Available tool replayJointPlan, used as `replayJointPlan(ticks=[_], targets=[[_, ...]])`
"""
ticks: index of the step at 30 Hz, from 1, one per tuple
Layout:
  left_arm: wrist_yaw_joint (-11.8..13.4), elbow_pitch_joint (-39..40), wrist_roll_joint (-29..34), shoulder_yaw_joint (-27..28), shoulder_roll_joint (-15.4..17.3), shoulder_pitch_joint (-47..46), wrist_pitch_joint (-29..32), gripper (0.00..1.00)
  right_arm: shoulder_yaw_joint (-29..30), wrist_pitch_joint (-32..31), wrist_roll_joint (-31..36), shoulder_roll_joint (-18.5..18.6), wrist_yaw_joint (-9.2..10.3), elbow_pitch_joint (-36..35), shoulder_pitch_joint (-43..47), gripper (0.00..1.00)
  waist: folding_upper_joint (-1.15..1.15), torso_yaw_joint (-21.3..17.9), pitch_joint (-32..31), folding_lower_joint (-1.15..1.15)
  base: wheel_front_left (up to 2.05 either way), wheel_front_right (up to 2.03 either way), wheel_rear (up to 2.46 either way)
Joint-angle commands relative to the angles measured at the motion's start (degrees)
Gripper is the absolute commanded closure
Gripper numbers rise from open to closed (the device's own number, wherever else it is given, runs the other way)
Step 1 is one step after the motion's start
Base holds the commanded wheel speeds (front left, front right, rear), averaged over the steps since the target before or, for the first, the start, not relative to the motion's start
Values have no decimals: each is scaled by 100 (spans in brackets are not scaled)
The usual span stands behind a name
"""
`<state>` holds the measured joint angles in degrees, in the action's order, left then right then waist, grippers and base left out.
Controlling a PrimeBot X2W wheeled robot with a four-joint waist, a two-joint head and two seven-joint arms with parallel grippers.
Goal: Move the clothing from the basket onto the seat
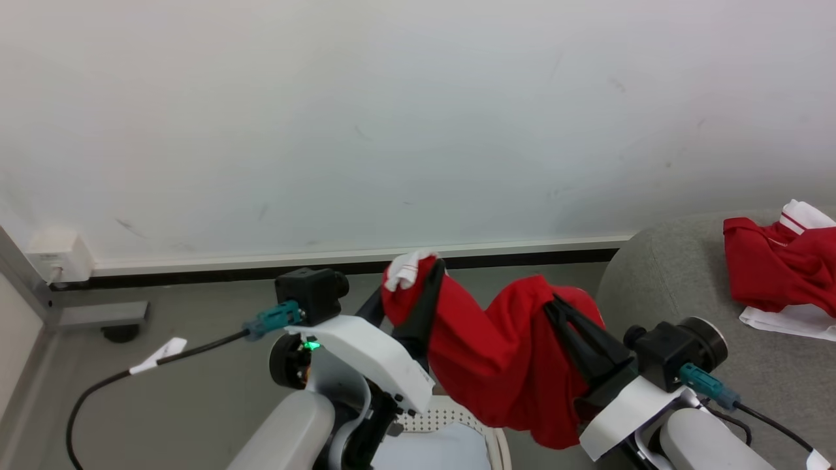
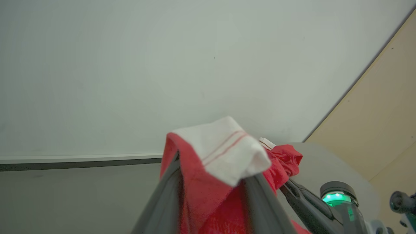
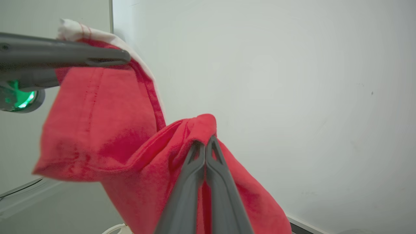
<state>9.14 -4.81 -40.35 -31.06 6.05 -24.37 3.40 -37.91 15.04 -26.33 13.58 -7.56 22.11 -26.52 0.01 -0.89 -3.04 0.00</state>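
Left pincer opening, right pincer clamped on red garment, slung above basket. I'd swing right, release over seat beside red pile.

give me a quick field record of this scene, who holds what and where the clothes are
left gripper: opening on the held red garment, at its white striped end
right gripper: shut on the same garment's other end
held red garment: slung between both grippers, over the basket
basket: below the arms, pale liner inside
seat: at right, bears a second red garment on a white cloth
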Motion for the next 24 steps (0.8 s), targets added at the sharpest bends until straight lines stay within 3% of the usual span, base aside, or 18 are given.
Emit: replayJointPlan(ticks=[1,16,24], targets=[[-39,-63,7,7,7,86,-64,0,59,20,60,42,15,-45,93,100,-1,-19,16,0,0,0,0],[-742,-1335,430,-568,126,405,-973,0,785,20,159,295,15,-272,239,100,-1,-117,82,0,0,0,0],[-962,-1606,594,-691,103,285,-1420,0,1031,20,223,356,15,-341,309,100,-1,-176,84,0,0,0,0]])
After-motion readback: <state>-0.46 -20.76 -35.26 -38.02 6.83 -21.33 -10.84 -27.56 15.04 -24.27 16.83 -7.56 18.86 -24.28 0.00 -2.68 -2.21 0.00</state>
